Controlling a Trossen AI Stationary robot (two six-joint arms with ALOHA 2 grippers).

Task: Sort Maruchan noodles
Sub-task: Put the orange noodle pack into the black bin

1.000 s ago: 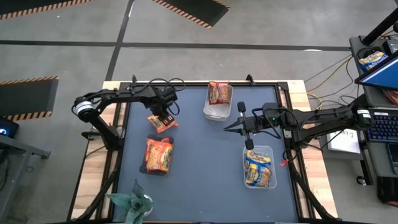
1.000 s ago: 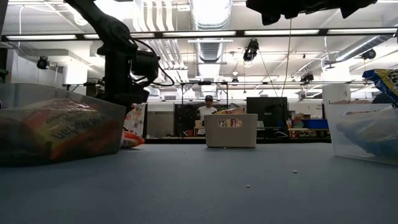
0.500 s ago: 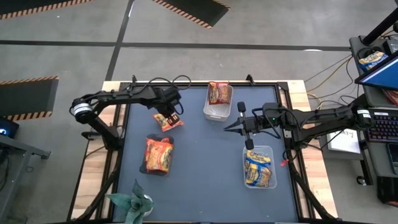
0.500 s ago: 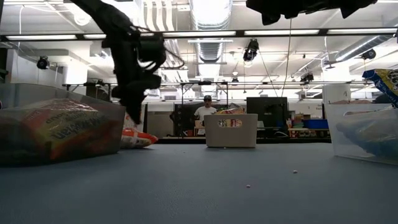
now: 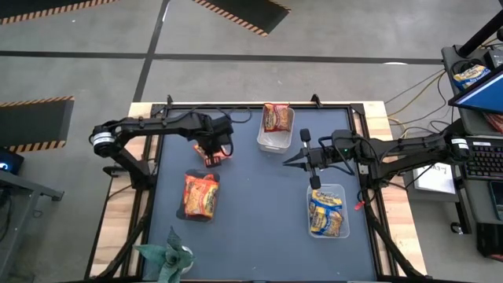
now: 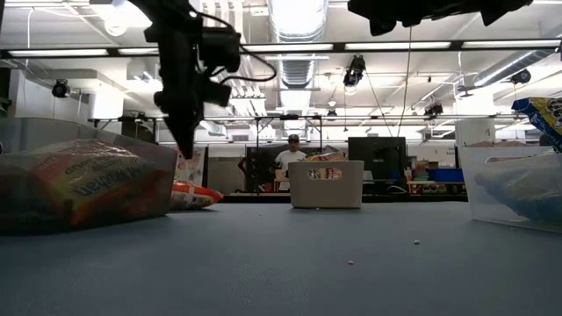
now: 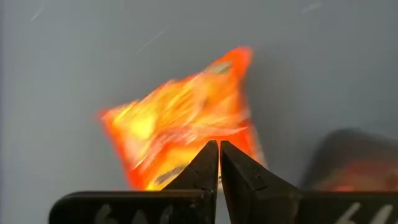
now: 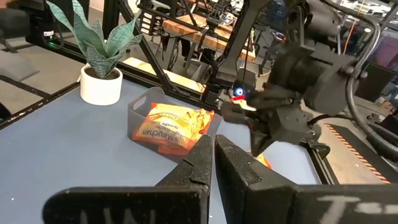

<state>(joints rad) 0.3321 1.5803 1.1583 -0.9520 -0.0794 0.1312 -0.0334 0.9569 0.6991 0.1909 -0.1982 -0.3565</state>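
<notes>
Below left pincer (image 7: 219,149), crinkly orange-red packet (image 7: 180,127)

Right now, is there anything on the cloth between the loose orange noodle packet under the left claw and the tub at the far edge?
No. In the high view, only bare dark cloth separates the orange packet under the left gripper from the far tub.

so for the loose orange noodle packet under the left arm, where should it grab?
Come straight down on the orange packet; it lies flat on the cloth. Pinch a crinkled end seam, probably easier than its flat middle. The left end effector is shut above it.
</notes>
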